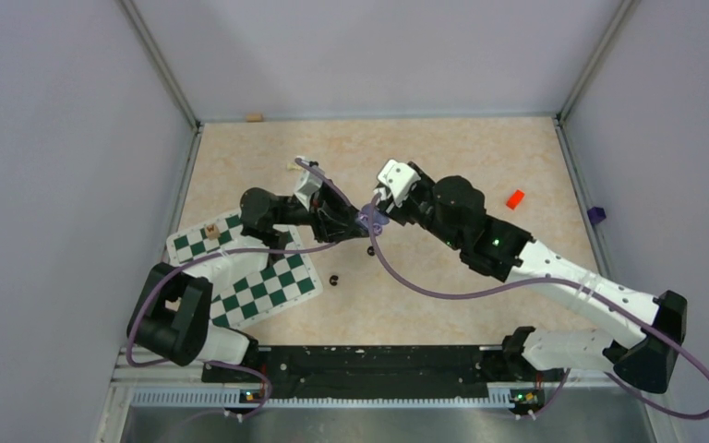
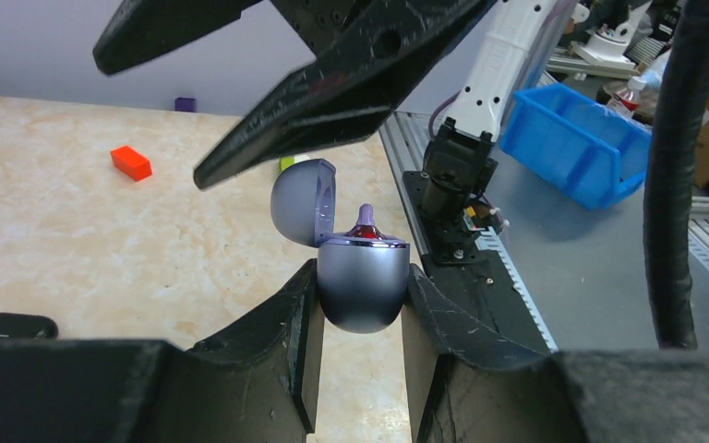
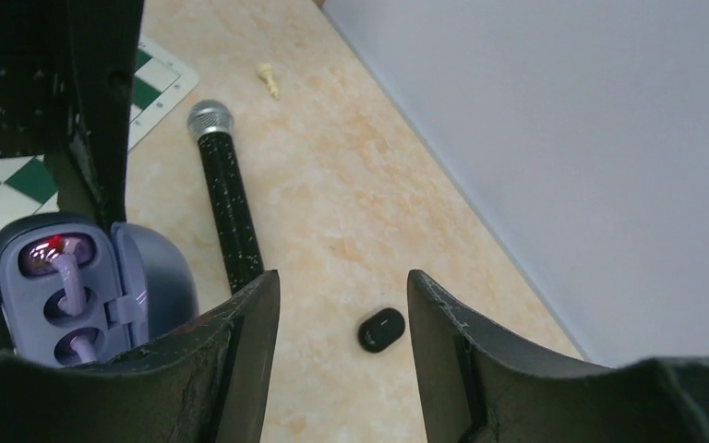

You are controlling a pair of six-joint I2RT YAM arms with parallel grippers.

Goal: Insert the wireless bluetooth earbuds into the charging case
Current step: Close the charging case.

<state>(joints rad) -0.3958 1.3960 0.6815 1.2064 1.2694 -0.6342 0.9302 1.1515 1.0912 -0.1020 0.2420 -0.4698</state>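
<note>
Presently, left hand (image 2: 360,309) pinches the open charging case (image 2: 360,268), held off the bench (image 2: 102,240); right hand (image 3: 342,286) spread and empty just above. One purple earbud (image 2: 366,218) stands proud of its socket; a clumsy press could eject it or twist the case.

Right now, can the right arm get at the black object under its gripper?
Probably yes: the right gripper hangs open over the black object, which lies bare on the table with nothing covering it.

Satin plastic charging case (image 2: 360,286), seemingly matt tabletop (image 2: 55,231)
</note>
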